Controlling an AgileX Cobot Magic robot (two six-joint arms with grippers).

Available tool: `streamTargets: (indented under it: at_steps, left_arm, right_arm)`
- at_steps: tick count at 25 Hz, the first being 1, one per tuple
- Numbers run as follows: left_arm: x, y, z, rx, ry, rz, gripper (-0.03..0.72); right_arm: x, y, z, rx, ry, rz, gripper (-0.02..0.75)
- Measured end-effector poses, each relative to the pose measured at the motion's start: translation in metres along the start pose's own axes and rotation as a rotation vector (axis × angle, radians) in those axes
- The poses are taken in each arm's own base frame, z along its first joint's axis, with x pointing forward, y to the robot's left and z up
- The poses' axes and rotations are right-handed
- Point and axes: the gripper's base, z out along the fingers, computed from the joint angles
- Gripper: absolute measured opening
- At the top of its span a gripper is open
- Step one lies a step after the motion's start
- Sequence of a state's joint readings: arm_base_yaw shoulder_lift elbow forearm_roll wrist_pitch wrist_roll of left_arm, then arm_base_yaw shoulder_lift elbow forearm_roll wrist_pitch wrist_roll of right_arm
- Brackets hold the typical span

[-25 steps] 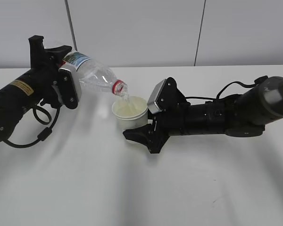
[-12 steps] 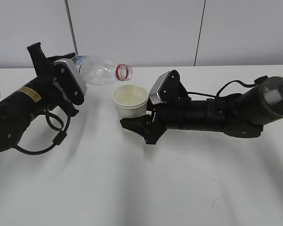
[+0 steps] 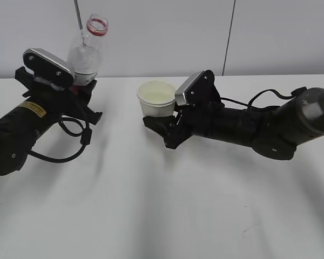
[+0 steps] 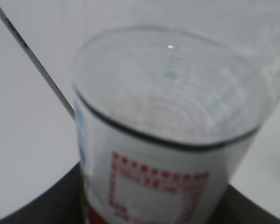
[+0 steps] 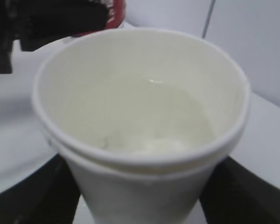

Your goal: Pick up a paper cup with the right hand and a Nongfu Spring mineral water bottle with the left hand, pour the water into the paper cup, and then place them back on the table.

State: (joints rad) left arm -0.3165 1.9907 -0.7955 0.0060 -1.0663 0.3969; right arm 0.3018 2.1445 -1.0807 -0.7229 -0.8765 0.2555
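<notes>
My left gripper (image 3: pixel 78 81) is shut on the clear water bottle (image 3: pixel 87 51), which now stands nearly upright with its red neck ring and open mouth at the top. In the left wrist view the bottle (image 4: pixel 168 135) fills the frame between the dark jaws, its label showing red print. My right gripper (image 3: pixel 161 120) is shut on the off-white paper cup (image 3: pixel 156 99), held upright just above the white table (image 3: pixel 162 205). In the right wrist view the cup (image 5: pixel 140 126) holds clear water (image 5: pixel 149 116) in its lower part.
The grey wall with two dark vertical seams (image 3: pixel 229 38) stands behind the table's far edge. The black cable loop (image 3: pixel 70 145) of the left arm hangs near the tabletop. Both arms lie low along the table, left and right of the middle.
The left gripper has swung the bottle from tilted over the cup back to nearly upright and drawn it left. The pouring stream has stopped. The right gripper has shifted the cup slightly up and right.
</notes>
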Motion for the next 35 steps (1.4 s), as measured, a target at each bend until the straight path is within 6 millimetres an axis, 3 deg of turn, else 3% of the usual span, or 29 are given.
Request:
streamTargets:
  at_steps: [7,17,24,32,35]
  left_arm:
    - [0.003,-0.007,0.000,0.073,0.040,-0.211,0.370]
    - [0.016,-0.021,0.001,0.154,0.035,-0.322,0.370]
    - [0.028,-0.031,0.001,0.211,0.040,-0.371,0.370]
    - [0.042,-0.038,0.000,0.231,0.075,-0.379,0.370]
    - [0.048,-0.041,0.000,0.236,0.092,-0.380,0.369]
  right_arm:
    - [-0.003,-0.017,-0.002,0.186,-0.040,0.070,0.525]
    - [-0.001,-0.035,-0.007,0.398,-0.050,0.134,0.525]
    - [0.028,-0.040,-0.005,0.491,-0.025,0.222,0.525]
    - [0.038,-0.043,-0.006,0.531,-0.006,0.221,0.525]
    - [0.052,-0.046,-0.007,0.552,0.023,0.243,0.525]
